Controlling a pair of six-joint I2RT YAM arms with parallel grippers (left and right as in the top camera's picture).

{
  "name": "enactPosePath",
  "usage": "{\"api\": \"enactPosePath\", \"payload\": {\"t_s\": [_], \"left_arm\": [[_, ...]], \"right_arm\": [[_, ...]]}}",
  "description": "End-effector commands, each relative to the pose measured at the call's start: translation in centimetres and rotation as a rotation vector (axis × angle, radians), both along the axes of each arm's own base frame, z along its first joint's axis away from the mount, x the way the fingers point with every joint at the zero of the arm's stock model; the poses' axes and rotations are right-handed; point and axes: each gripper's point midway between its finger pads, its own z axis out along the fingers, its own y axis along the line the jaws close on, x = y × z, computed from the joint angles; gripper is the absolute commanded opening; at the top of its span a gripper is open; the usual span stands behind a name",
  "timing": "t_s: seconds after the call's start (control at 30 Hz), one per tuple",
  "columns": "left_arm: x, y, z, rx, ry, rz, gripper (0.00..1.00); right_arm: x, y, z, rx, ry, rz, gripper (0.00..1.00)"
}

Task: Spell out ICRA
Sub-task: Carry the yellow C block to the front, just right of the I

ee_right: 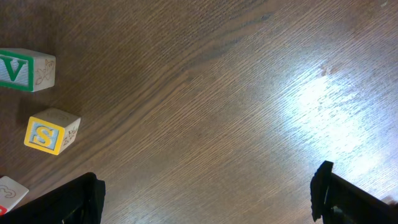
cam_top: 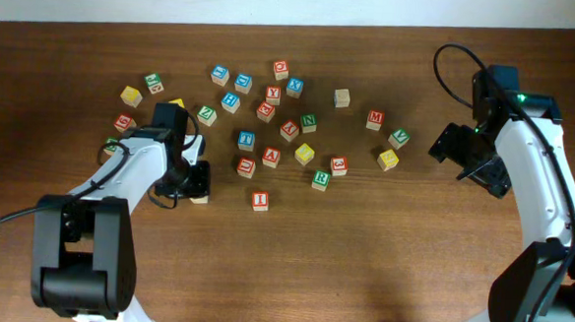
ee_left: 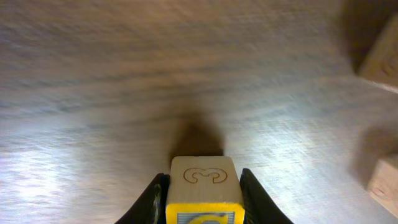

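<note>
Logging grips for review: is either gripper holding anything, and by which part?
The left gripper holds a yellow-faced cube by its two opposite sides; the right gripper holds nothing.

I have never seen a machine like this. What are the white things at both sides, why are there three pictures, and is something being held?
The white things are two robot arms at a wooden table, each ending in a two-finger gripper. One picture is taken from above. The other two come from small cameras on the wrists, looking along the fingers.

Many small wooden letter cubes lie scattered on the table, among them a red I cube set apart from the cluster, a green R cube and a red A cube.

The left gripper is closed on a yellow-edged cube, one finger on each side. The right gripper stands wide open over bare wood, holding nothing, near a green V cube and a yellow S cube.
</note>
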Motion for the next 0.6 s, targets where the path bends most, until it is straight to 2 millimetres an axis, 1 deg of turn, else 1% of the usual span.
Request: {"api": "enactPosePath", "payload": {"t_s": [0.0, 0.03, 0.2, 0.27, 0.3, 0.33, 0.4, 0.43, 0.47, 0.53, 0.57], "left_arm": [[0.4, -2.2, 1.5, -0.128, 0.017, -0.014, 0.24], [0.6, -2.5, 2.0, -0.148, 0.019, -0.016, 0.24], [1.9, -6.3, 7.1, -0.385, -0.005, -0.037, 0.21], [1.9, -8.9, 9.9, -0.562, -0.034, -0.065, 0.19], [1.8, -9.7, 10.7, -0.614, -0.034, -0.077, 0.17], [1.6, -10.3, 11.0, -0.637, -0.029, -0.087, 0.17], [0.6, -12.1, 11.0, -0.648, 0.008, -0.106, 0.17], [0.0, -13.7, 11.0, -0.642, 0.026, -0.132, 0.19], [-0.4, -14.3, 10.4, -0.592, 0.042, -0.121, 0.19], [-0.6, -14.3, 8.6, -0.429, 0.067, -0.035, 0.19], [-0.9, -14.7, 7.9, -0.344, 0.069, 0.000, 0.20]], "right_arm": [[0.3, -0.2, 0.4, 0.001, -0.017, -0.010, 0.98], [0.3, -0.2, 0.4, 0.001, -0.017, -0.010, 0.98], [0.3, -0.2, 0.4, 0.001, -0.017, -0.010, 0.98], [0.3, -0.2, 0.4, 0.001, -0.017, -0.010, 0.99], [0.3, -0.2, 0.4, 0.001, -0.017, -0.010, 0.98], [0.3, -0.2, 0.4, 0.001, -0.017, -0.010, 0.98], [0.3, -0.2, 0.4, 0.001, -0.017, -0.010, 0.98], [0.3, -0.2, 0.4, 0.001, -0.017, -0.010, 0.98], [0.3, -0.2, 0.4, 0.001, -0.017, -0.010, 0.98], [0.3, -0.2, 0.4, 0.001, -0.017, -0.010, 0.98], [0.3, -0.2, 0.4, 0.001, -0.017, -0.010, 0.98]]}}
